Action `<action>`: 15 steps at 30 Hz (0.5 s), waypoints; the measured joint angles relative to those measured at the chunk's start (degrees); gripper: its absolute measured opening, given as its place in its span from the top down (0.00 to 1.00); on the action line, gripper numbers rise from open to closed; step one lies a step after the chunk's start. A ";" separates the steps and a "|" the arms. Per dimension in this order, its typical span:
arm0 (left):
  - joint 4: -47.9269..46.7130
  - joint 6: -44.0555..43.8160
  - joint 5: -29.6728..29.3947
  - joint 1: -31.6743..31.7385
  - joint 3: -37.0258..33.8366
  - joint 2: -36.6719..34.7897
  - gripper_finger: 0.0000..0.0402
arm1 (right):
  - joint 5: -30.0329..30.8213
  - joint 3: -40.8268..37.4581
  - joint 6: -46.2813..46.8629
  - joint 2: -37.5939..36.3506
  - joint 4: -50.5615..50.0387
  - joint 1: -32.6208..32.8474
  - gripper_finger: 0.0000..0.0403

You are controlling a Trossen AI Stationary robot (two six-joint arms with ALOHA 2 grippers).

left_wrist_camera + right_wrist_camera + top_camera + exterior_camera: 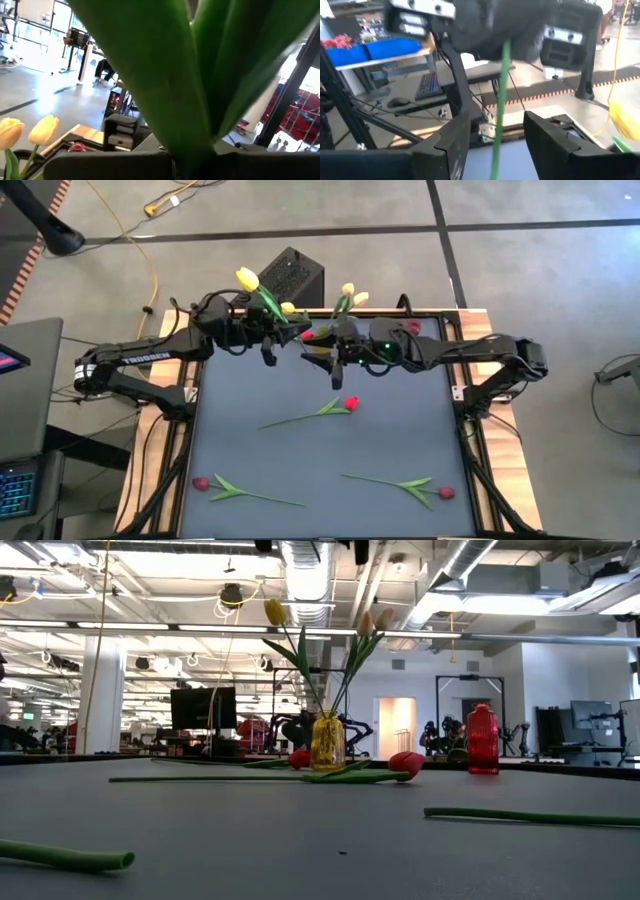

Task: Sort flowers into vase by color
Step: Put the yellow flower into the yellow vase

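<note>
Four red tulips [350, 403] are lying on the mat; yellow ones are standing in the yellow vase [327, 742] at twelve o'clock. Left gripper [268, 340] is clamping a yellow tulip's stem [262, 298]; right gripper [335, 365] is hovering open around it, crowding the vase.

Two dark jointed arms, white TROSSEN lettering on the left arm [135, 360], black cables, small green light on the right arm [455, 352]

Four red artificial tulips [351, 403] lying flat on the dark table mat [400, 440]. Four yellow artificial tulips [247, 278] up near the vases. One yellow glass vase [327, 742], one red glass vase [482, 739].
</note>
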 joint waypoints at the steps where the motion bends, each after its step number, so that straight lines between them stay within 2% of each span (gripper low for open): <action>1: 0.01 -0.05 -0.37 0.00 0.00 0.00 1.00 | 0.14 0.01 -0.01 -0.02 0.07 -0.09 0.51; 15: -2.32 -0.44 -0.77 0.00 0.00 0.00 1.00 | 1.59 -0.02 0.39 2.38 -0.35 -0.25 0.80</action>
